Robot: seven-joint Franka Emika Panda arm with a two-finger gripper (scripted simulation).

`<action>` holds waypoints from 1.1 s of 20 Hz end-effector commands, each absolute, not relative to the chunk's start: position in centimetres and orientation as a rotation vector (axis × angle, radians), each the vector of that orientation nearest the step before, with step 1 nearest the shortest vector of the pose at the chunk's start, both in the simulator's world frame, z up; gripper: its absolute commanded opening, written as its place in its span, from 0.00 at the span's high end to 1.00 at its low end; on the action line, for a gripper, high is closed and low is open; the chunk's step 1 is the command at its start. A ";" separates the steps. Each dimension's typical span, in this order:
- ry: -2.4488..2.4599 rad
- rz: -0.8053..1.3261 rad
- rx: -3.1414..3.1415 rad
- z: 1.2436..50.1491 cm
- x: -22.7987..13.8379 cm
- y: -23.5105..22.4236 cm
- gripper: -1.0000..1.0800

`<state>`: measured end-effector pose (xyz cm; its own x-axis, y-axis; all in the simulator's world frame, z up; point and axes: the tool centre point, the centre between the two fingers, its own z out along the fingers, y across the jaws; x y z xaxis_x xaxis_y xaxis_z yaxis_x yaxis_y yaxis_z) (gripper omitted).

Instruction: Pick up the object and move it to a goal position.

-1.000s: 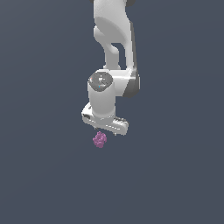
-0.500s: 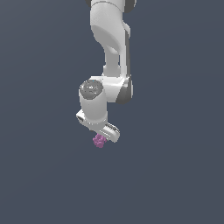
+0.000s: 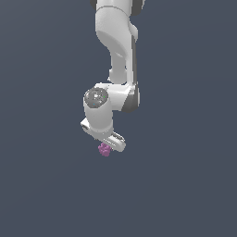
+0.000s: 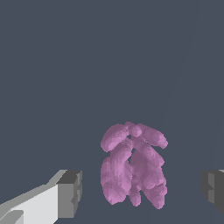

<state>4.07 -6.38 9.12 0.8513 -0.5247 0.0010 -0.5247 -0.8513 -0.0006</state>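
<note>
The object (image 4: 133, 168) is a small lumpy purple-pink clump, resting on the dark grey floor. In the wrist view it sits between my two grey fingertips (image 4: 70, 192), with a gap on each side. My gripper (image 4: 142, 192) is open and touches nothing. In the exterior view the clump (image 3: 104, 149) peeks out just under the white hand, and my gripper (image 3: 107, 146) is directly over it. The fingers themselves are hidden behind the hand there.
The white arm (image 3: 118, 41) comes down from the top of the exterior view. Only the flat dark grey floor (image 3: 185, 185) shows around the clump; no other objects or edges are in view.
The wrist has turned and shifted toward the exterior view's left, and the hand has come down closer over the clump. The clump has not moved.
</note>
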 end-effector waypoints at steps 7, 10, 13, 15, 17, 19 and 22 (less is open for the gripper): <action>0.863 0.000 -3.021 5.2 3.9 -6.4 0.04; 0.864 0.000 -3.020 4.9 4.0 -6.4 0.04; 0.864 0.000 -3.020 5.0 4.1 -6.5 1.00; 0.864 0.000 -3.020 5.0 4.1 -6.5 1.00; 0.864 0.000 -3.020 5.0 4.1 -6.5 1.00; 0.864 0.000 -3.020 5.0 4.1 -6.5 1.00; 0.864 0.000 -3.020 5.0 4.1 -6.5 1.00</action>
<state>4.07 -6.42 4.97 0.8488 -0.5287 0.0000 -0.5287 -0.8488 -0.0002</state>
